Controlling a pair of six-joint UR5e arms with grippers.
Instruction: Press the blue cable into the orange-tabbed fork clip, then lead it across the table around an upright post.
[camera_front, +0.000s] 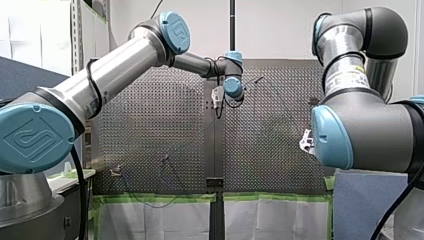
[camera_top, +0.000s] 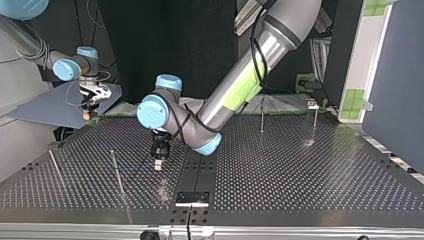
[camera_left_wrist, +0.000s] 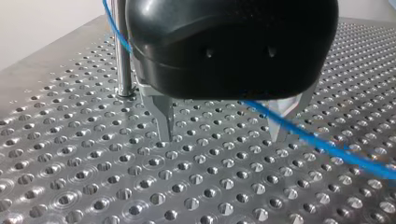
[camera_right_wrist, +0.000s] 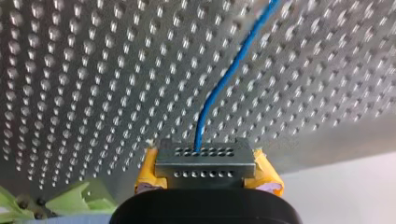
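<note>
Between the yellow pads (camera_right_wrist: 148, 169) of my right end effector (camera_right_wrist: 208, 173) sat a perforated block (camera_right_wrist: 205, 158), clamped; the blue cable (camera_right_wrist: 224, 79) ran lengthwise from it across the surface (camera_right_wrist: 70, 93). My left end effector (camera_left_wrist: 223, 128) stood wide beside a post (camera_left_wrist: 122, 56).

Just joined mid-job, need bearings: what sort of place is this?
Probably a robotics lab cell: a perforated metal table with upright posts, my left arm and my right arm at a blue cable, green-taped sheeting at its edge.

post (camera_left_wrist: 123, 56) upright on table (camera_left_wrist: 93, 186) | cable (camera_left_wrist: 327, 142) beside post, over table | cable end in right jaws
</note>
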